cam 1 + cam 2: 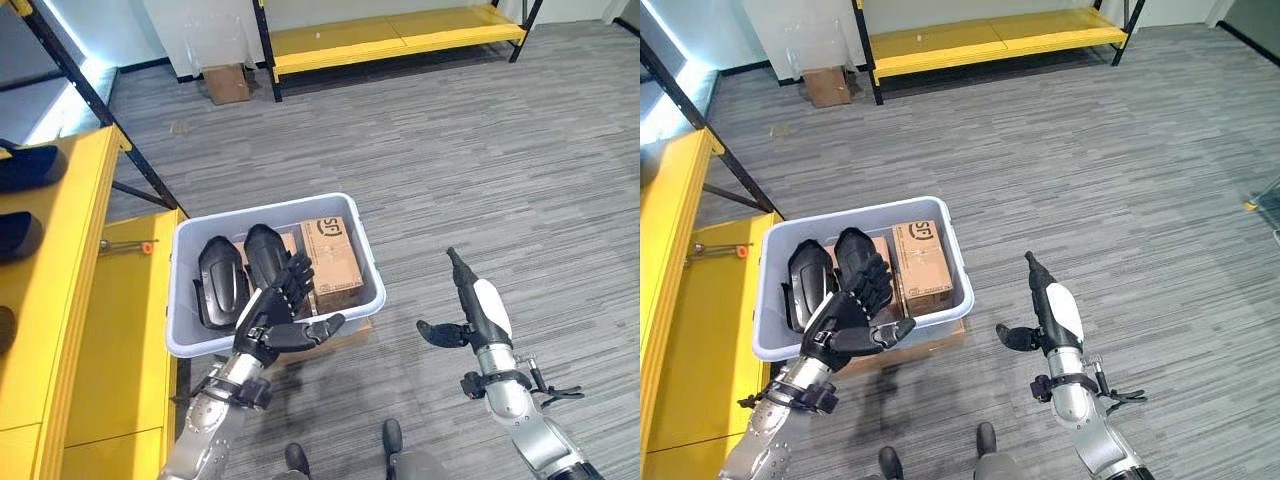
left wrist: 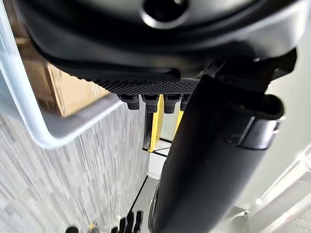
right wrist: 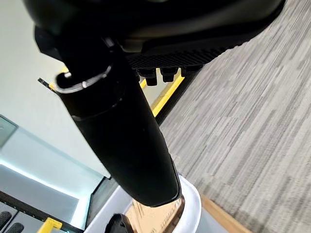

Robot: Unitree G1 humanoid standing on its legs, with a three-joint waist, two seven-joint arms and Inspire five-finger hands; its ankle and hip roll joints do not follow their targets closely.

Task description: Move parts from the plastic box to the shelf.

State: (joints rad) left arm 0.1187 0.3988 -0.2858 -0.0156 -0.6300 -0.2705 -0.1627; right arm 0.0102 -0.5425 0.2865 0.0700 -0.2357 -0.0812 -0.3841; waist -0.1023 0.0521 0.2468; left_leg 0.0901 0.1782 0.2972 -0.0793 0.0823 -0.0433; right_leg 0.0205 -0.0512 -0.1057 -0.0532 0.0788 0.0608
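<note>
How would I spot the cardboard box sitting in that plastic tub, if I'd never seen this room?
Find the pale grey plastic tub on the striped grey floor, beside the yellow shelf. Inside it, on the side away from the shelf, stands the cardboard box. It is brown and square-edged, while its neighbours, the two black parts, are glossy and rounded.

So the floor (image 1: 480, 170) is grey striped carpet. A flat piece of cardboard (image 1: 930, 343) lies on it, and the pale plastic box (image 1: 372, 262) sits on top of that. A small cardboard box (image 1: 227, 83) stands on the floor further back, just beside a low yellow shelf (image 1: 400, 35). On the left, another yellow shelf (image 1: 110, 330) carries dark parts (image 1: 20, 235).
</note>
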